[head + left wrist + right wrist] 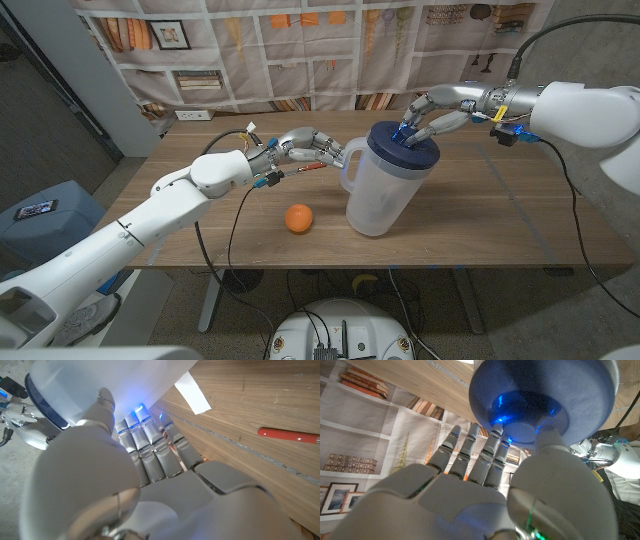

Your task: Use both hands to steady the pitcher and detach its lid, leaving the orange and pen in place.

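The pitcher [385, 190] stands on the desk [500, 215] near the middle, a bit toward the front edge, with its blue lid [401, 137] still on. In the head view the right hand [432, 116] is on top of the lid, fingers bent down around the knob. The left hand [300, 148] reaches to the pitcher's handle [350, 165], fingers close together, touching it or nearly so — I cannot tell if they hold it. The orange [298, 218] sits just beside the pitcher, toward the front edge. The red pen [308, 168] lies under the left hand.

In the left wrist view the left hand's fingers [150, 445] lie side by side against the pitcher's white wall, and the pen rests on the desk nearby.

In the right wrist view the right hand's fingers [480, 455] and thumb are clamped on the lid's round knob.

To do this well, I think the left hand should hold the pitcher firm while the right hand lifts straight up — slowly, so nothing bumps the orange.

The desk is brown wood. Behind it hangs a sheet with printed bookshelves [200, 50].
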`<state>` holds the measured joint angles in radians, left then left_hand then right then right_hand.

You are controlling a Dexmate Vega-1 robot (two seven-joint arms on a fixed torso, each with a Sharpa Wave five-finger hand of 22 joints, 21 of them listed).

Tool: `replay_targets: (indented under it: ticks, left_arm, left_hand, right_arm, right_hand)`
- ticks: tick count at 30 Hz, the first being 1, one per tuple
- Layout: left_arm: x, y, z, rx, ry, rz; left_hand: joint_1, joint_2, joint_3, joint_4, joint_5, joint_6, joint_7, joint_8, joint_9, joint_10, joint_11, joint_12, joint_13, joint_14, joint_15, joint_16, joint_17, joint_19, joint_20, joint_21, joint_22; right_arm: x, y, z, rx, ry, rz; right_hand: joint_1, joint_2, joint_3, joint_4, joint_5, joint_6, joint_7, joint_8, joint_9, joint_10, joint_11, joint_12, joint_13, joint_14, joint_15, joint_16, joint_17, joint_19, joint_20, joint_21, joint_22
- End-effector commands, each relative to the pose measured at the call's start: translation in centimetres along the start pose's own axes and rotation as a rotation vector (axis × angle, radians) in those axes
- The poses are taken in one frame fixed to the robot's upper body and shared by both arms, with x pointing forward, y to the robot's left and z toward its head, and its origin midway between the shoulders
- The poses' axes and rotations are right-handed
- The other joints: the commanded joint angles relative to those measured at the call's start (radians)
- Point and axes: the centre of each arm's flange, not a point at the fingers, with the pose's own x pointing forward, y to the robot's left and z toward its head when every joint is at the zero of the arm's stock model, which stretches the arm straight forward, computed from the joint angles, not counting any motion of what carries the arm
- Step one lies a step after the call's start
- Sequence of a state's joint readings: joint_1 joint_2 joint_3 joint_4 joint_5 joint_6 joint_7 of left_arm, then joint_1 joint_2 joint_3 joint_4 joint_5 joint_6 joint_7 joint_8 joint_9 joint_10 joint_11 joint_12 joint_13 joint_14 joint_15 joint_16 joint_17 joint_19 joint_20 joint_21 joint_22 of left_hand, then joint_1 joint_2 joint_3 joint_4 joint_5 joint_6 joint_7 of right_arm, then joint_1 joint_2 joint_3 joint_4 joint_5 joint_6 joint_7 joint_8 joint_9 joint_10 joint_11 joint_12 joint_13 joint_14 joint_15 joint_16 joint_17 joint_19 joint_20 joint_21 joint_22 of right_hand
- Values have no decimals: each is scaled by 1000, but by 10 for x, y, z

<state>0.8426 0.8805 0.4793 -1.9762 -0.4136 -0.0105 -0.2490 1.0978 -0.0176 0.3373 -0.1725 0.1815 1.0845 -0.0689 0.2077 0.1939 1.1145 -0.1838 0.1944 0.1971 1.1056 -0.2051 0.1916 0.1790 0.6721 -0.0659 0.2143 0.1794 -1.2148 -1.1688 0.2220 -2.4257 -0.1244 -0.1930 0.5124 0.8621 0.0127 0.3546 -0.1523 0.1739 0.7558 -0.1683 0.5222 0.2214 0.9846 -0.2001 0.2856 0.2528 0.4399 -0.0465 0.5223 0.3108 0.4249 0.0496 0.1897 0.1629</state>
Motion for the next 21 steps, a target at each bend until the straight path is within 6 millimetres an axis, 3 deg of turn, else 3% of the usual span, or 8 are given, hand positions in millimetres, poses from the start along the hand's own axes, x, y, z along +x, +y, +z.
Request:
replay_targets:
  ticks: [1,21]
  left_arm:
    - [-1,-1,-2,0,6,13]
    - [-2,0,-7,-7,18,18]
  left_hand:
    - [117,123,3,4,4,19,7,5,4,20,-16,6,4,3,-38,0,3,7,-137,-1,2]
    - [118,124,1,4,4,19,8,6,4,19,-16,5,4,4,-38,1,3,6,-137,-1,2]
  right_arm:
    - [-2,-1,-3,4,2,-13]
    - [-3,-8,-2,0,-3,-23]
  right_hand:
    - [48,75,4,-2,7,56,-54,18,2,29,-23,-4,2,6,-139,8,3,7,-4,0,3]
    - [52,76,1,-6,7,68,-54,24,3,38,-23,-9,1,12,-140,8,2,18,-6,2,3]
